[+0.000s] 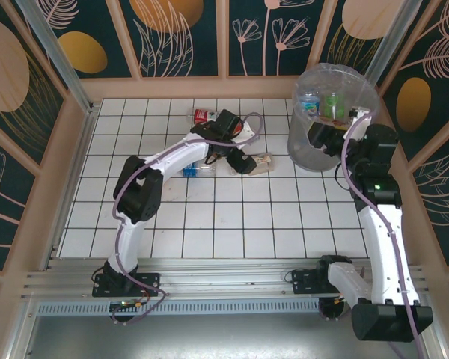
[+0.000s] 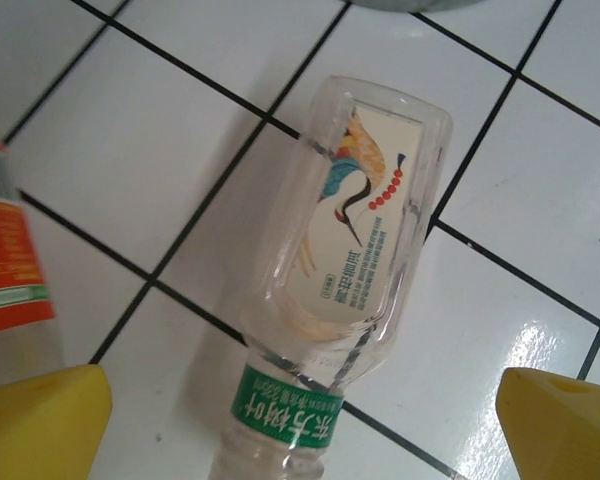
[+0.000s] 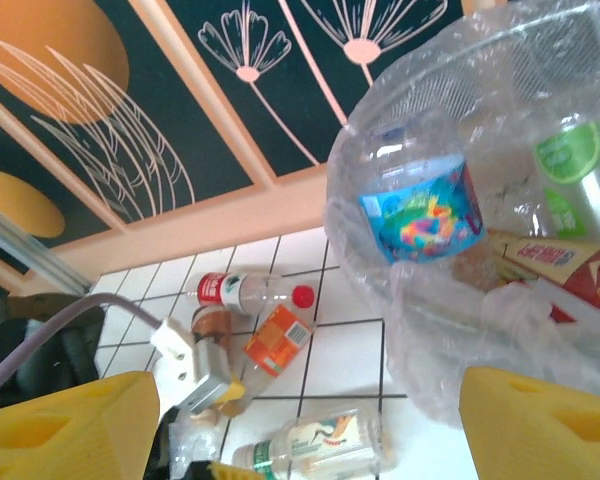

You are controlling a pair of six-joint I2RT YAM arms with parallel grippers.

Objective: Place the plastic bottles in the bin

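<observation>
A clear bottle with a crane label and green neck band (image 2: 355, 230) lies on the tiles, its neck below the fingertips of my open left gripper (image 2: 305, 430). From above, that bottle (image 1: 260, 163) lies just right of the left gripper (image 1: 242, 160). My right gripper (image 1: 320, 137) hangs open with nothing in it at the near rim of the grey bin (image 1: 305, 153). In the bagged bin (image 3: 450, 330) lie a blue-labelled bottle (image 3: 420, 215), a green-labelled one (image 3: 565, 150) and a red-and-brown-labelled one (image 3: 570, 265). The right gripper (image 3: 300, 435) looks past the bin at the table.
A red-labelled bottle (image 3: 235, 290), an orange-labelled bottle (image 3: 280, 340) and a brownish one (image 3: 210, 325) lie behind the left wrist. A blue-labelled bottle (image 1: 191, 170) lies under the left forearm. An orange label (image 2: 5, 260) shows at the left wrist view's left edge. Wooden walls ring the tiled table.
</observation>
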